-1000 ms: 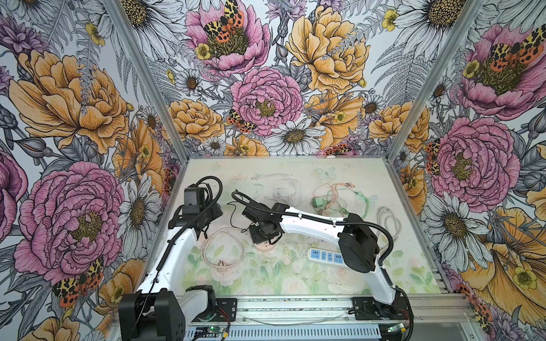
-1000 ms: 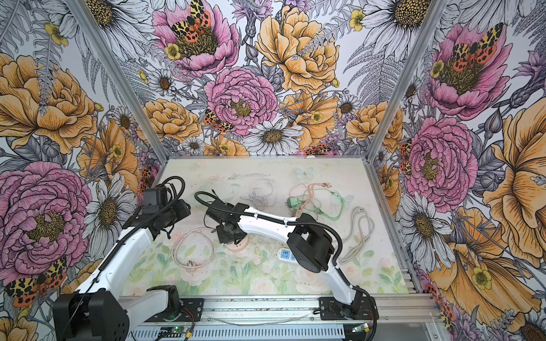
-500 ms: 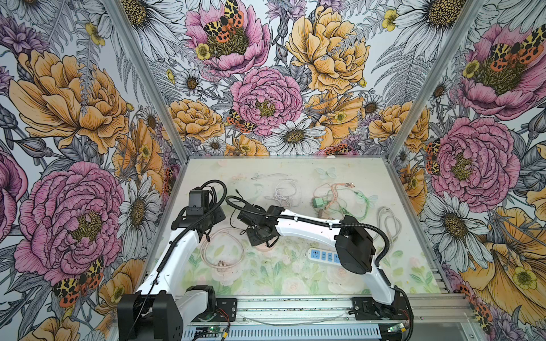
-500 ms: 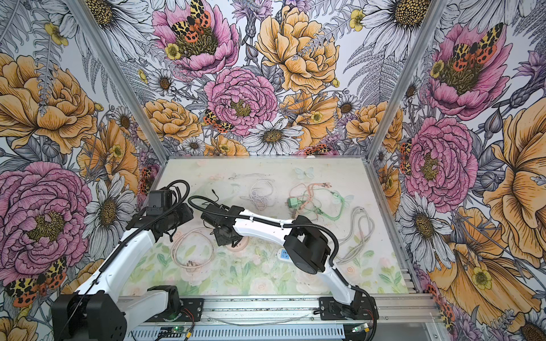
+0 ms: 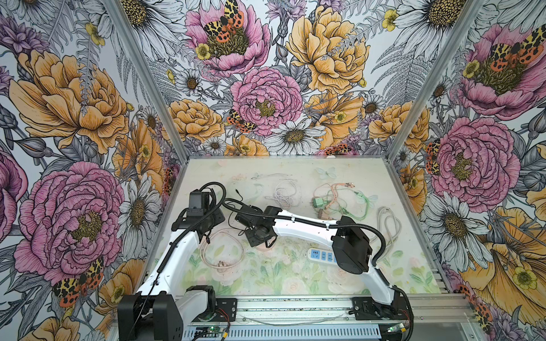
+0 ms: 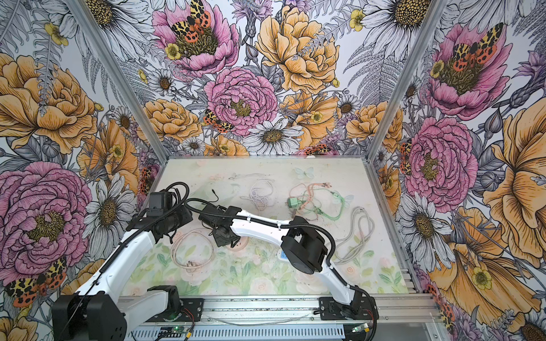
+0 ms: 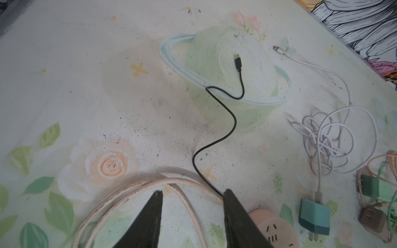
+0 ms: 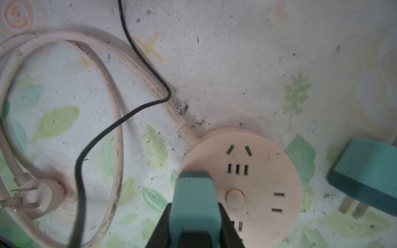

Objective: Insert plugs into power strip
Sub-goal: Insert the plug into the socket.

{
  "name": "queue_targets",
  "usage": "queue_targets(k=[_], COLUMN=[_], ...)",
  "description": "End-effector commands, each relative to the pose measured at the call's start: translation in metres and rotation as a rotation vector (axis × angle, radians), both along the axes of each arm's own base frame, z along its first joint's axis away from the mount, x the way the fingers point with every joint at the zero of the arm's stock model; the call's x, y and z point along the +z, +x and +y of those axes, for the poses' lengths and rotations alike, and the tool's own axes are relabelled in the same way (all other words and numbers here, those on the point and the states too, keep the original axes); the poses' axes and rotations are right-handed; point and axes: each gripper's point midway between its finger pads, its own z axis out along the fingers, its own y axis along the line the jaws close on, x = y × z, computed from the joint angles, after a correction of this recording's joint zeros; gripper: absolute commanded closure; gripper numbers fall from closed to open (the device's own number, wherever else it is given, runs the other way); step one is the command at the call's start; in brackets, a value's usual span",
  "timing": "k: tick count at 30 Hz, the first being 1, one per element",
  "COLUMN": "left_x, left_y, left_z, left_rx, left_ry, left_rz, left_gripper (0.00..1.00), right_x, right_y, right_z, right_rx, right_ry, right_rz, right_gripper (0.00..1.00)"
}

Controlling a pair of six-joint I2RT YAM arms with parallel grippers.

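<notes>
In the right wrist view my right gripper (image 8: pixel 194 214) is shut on a teal plug (image 8: pixel 194 197). It hangs over the near edge of the round pink power strip (image 8: pixel 257 182), and its prongs are hidden. A thin black cable (image 8: pixel 129 116) trails from it. A second teal plug (image 8: pixel 369 178) lies on its side next to the strip. My left gripper (image 7: pixel 192 193) is open above the strip's thick pink cord (image 7: pixel 133 189) and holds nothing. The green plug (image 7: pixel 374 189) and the pink-brown plug (image 7: pixel 373 221) lie among tangled thin cables.
A white strip with blue sockets (image 5: pixel 320 255) lies partly under the right arm. The pink cord's flat plug (image 8: pixel 40 193) rests inside its loop. A white cable tangle (image 5: pixel 283 195) and a grey cable coil (image 5: pixel 388 224) lie further back, with flowered walls on three sides.
The right gripper has shifted a little left with the teal plug. The left wrist has moved slightly right, so the two wrists are closer together.
</notes>
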Motion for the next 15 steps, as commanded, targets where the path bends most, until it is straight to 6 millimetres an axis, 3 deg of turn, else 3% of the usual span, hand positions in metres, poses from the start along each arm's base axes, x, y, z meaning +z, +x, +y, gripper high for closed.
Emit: queue_targets(k=[1, 15], left_x=[-0.002, -0.003], left_y=[-0.004, -0.005], left_z=[0.007, 0.009], left_rx=[0.034, 0.039], left_ry=[0.014, 0.011], left_rz=[0.000, 0.007], left_gripper=[0.52, 0.52], right_x=[-0.102, -0.123], right_y=[-0.020, -0.031], right_z=[-0.048, -0.052], right_rx=[0.016, 0.040], right_ry=[-0.266, -0.301], right_rz=[0.127, 0.171], right_gripper=[1.00, 1.00])
